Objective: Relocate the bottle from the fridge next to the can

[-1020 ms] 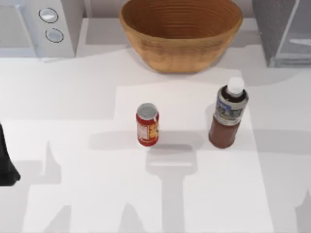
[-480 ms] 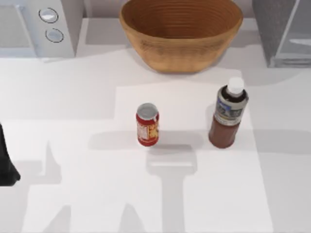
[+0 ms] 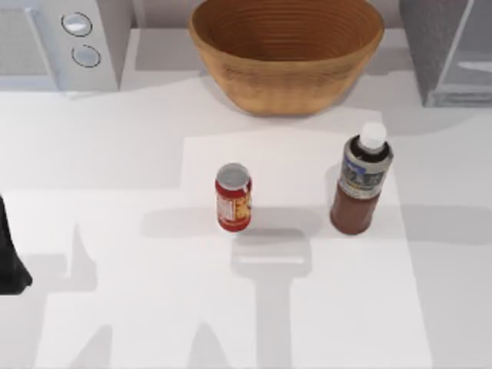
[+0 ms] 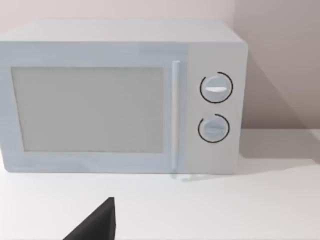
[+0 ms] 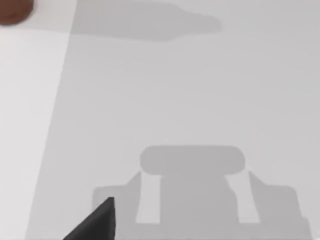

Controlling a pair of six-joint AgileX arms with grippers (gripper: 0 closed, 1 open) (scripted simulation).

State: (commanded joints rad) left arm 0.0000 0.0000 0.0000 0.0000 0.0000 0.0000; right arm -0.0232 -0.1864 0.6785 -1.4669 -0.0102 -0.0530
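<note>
The bottle (image 3: 360,183), dark reddish-brown with a white cap and grey label, stands upright on the table right of centre. The red can (image 3: 233,197) with its silver top stands upright to the bottle's left, a clear gap between them. The fridge (image 3: 450,50), dark speckled grey with a paler front, sits at the back right corner, apart from the bottle. My left arm (image 3: 9,257) rests at the table's left edge, far from both. A dark corner of my right gripper (image 5: 97,222) hangs over bare table, with the bottle's base (image 5: 15,9) farther off.
A large woven basket (image 3: 286,50) stands at the back centre. A white microwave (image 4: 120,97) with two round knobs occupies the back left corner, and my left gripper (image 4: 97,225) faces it. Open tabletop lies in front of the can and bottle.
</note>
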